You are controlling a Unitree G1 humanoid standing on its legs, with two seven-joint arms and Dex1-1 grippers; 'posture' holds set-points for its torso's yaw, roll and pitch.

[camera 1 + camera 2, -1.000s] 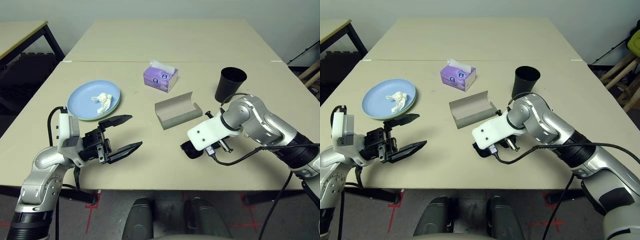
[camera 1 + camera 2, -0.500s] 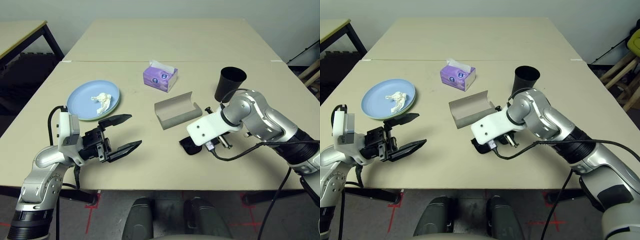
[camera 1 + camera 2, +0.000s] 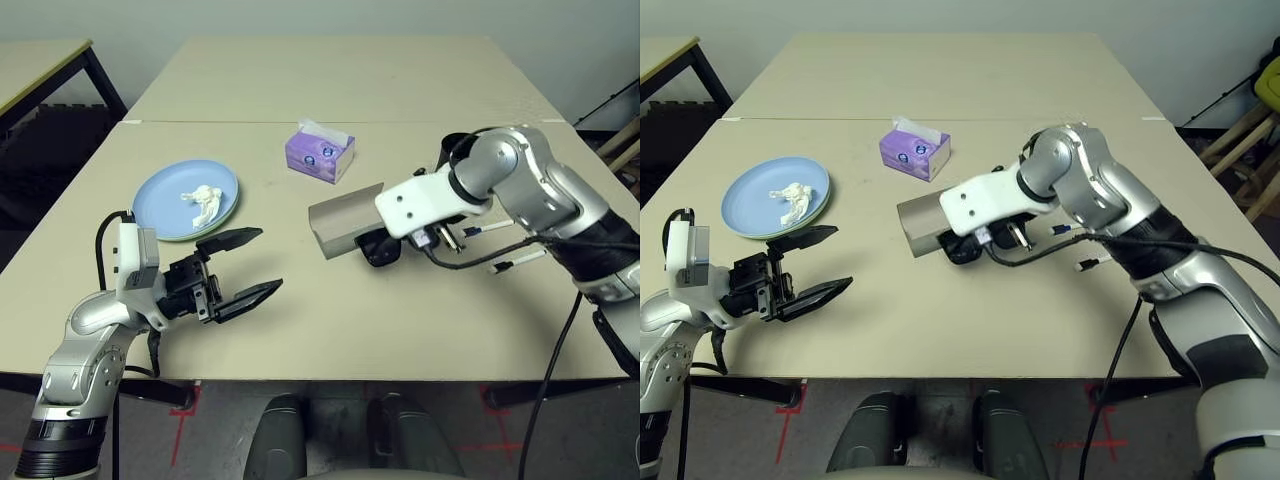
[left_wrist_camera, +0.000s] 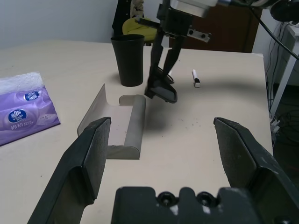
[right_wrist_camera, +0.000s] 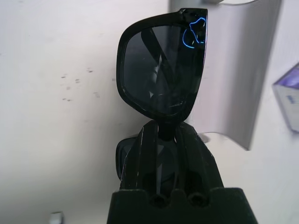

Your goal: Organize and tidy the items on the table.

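Left wrist view: right pincer (image 4: 161,74) hangs vertical, clamping sunglasses (image 4: 161,90).

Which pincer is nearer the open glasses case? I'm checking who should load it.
Right. The right pincer holds the sunglasses just beside the glasses case. The left pincer hovers open farther off, toward the robot's left and the table's near edge.
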